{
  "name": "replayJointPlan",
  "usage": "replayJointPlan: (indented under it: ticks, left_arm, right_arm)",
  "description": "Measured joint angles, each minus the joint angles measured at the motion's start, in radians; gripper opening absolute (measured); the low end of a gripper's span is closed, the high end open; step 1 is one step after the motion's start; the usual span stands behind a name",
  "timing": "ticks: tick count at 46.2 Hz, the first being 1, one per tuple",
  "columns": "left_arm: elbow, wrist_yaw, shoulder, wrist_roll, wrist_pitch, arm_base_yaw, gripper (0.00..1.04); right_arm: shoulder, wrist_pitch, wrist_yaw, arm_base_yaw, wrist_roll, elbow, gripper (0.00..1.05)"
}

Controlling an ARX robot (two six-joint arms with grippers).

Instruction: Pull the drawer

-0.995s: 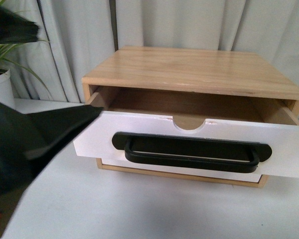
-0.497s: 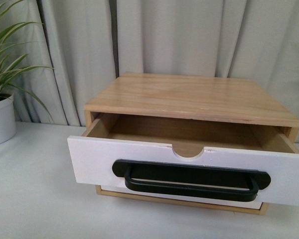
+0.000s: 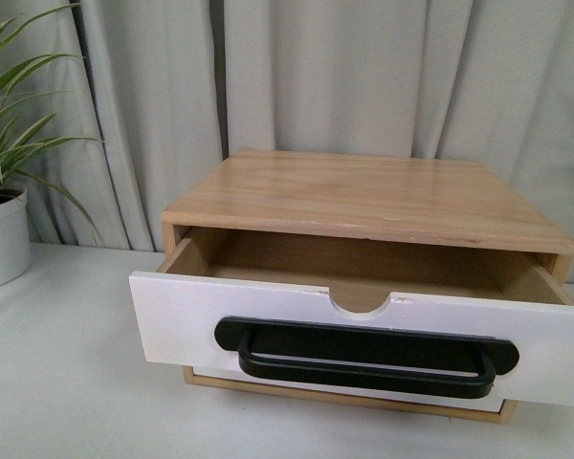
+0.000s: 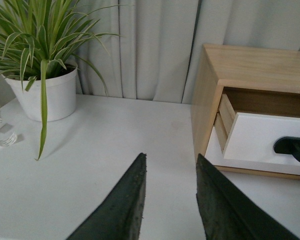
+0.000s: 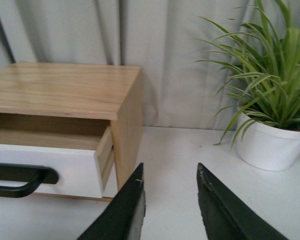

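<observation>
The drawer (image 3: 187, 320) stands pulled partway out of a light wood cabinet (image 3: 364, 196); its white front carries a long black bar handle (image 3: 364, 356) and a half-round notch in the top edge. The inside that shows is bare wood. No arm appears in the front view. My left gripper (image 4: 170, 162) is open over the white table, left of the cabinet, with the drawer (image 4: 262, 142) beyond it. My right gripper (image 5: 170, 172) is open too, off the cabinet's right side, with the drawer (image 5: 50, 167) and its handle (image 5: 17, 180) nearby. Neither gripper holds anything.
A potted plant in a white pot (image 3: 0, 239) stands at the far left; the left wrist view shows that plant (image 4: 45, 90) as well. Another potted plant (image 5: 272, 142) stands right of the cabinet. Grey curtains hang behind. A plain white drawer front (image 3: 364, 394) sits under the pulled one.
One second ago a dark arm covered the left of the front view by the drawer's left end; it has left the view. The drawer stays pulled out.
</observation>
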Motion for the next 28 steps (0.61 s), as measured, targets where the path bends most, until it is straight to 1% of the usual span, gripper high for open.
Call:
replayJointPlan:
  ticks: [1, 2, 3, 4, 6, 9, 28]
  left_arm:
    - [-0.001, 0.058, -0.007, 0.001, -0.005, 0.035, 0.28]
    - [-0.003, 0.1, -0.013, 0.002, -0.007, 0.078, 0.22]
    - [-0.006, 0.125, -0.016, 0.003, -0.007, 0.112, 0.17]
    - [-0.008, 0.125, -0.018, 0.003, -0.008, 0.135, 0.12]
    - [-0.019, 0.128, -0.035, 0.002, -0.006, 0.15, 0.04]
    - [-0.045, 0.14, -0.057, 0.004, -0.007, 0.152, 0.04]
    - [-0.045, 0.14, -0.06, 0.004, -0.008, 0.154, 0.04]
  right_arm:
    - [-0.007, -0.001, 0.061, 0.04, 0.003, -0.006, 0.26]
    - [-0.013, -0.001, 0.101, 0.079, 0.005, -0.013, 0.21]
    - [-0.019, -0.001, 0.115, 0.108, 0.007, -0.019, 0.15]
    - [-0.023, -0.001, 0.111, 0.124, 0.008, -0.026, 0.1]
    - [-0.031, 0.0, 0.114, 0.136, 0.006, -0.037, 0.01]
    - [-0.04, 0.001, 0.124, 0.137, 0.01, -0.05, 0.01]
    - [-0.107, 0.013, 0.123, 0.138, 0.012, -0.124, 0.01]
